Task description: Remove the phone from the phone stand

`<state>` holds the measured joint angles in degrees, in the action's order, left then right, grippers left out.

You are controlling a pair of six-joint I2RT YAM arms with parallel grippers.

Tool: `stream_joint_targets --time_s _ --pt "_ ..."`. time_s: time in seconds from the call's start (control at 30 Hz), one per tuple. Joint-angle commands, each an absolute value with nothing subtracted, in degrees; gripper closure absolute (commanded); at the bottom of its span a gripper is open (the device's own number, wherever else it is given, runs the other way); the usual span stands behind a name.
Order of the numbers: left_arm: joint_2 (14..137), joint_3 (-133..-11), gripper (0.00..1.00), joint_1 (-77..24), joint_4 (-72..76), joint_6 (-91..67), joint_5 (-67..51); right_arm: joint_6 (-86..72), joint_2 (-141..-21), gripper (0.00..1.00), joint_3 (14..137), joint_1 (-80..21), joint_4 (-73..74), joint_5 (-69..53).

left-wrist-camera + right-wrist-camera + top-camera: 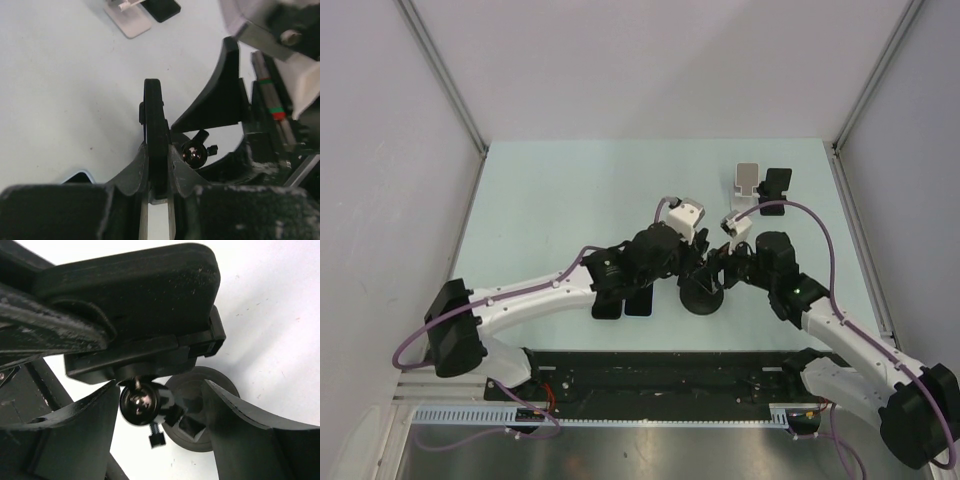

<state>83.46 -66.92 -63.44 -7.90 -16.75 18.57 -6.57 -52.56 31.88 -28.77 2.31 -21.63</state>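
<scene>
While left claw (158, 160) pinches phone (152, 115) edge tight, right claw (160, 410) gapes wide astride ball joint of stand (142, 402), holding nothing.

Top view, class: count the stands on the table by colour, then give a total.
Black stands: 2 (round-base black stand, far black stand)
White stands: 1 (white stand)
Total: 3
</scene>
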Motion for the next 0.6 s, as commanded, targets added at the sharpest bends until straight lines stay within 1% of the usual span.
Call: stream_joint_targets --time_s 0.0,0.07,0.1,0.17,0.2,0.23,0.27,0.57 --pt "78.3 -65.1 1.00 -63.6 2.8 -15.0 13.5 -5.1 -54.3 0.36 34.4 -29.8 -2.0 -22.9" --pt "77.6 -63.9 1.00 -63.6 4.1 -15.0 13.1 -5.0 -54.8 0.48 34.3 -30.1 -2.2 -22.6" --pt "77.5 -63.7 1.00 -63.6 4.1 -15.1 13.2 -5.1 -54.9 0.61 34.3 -30.1 -2.0 -22.4" --pt "77.1 -63.0 1.00 -63.5 4.1 -15.2 13.0 -5.1 -54.8 0.74 34.4 -29.9 -1.7 -21.4" --pt "76.8 -62.8 0.99 -63.4 4.1 -15.2 13.0 -5.0 -54.6 0.89 34.3 -29.7 -1.1 -21.0" --pt "76.5 -61.8 1.00 -62.9 4.1 -15.4 12.7 -5.1 -54.3 0.97 34.2 -29.2 -0.7 -20.4" --pt "76.0 -61.3 1.00 -62.6 4.1 -15.6 12.4 -5.2 -54.1 1.00 34.3 -29.1 -0.4 -20.0" --pt "68.3 -54.5 1.00 -55.0 3.7 -15.7 9.5 -4.9 -53.5 1.00 33.5 -27.1 -0.2 -20.4"
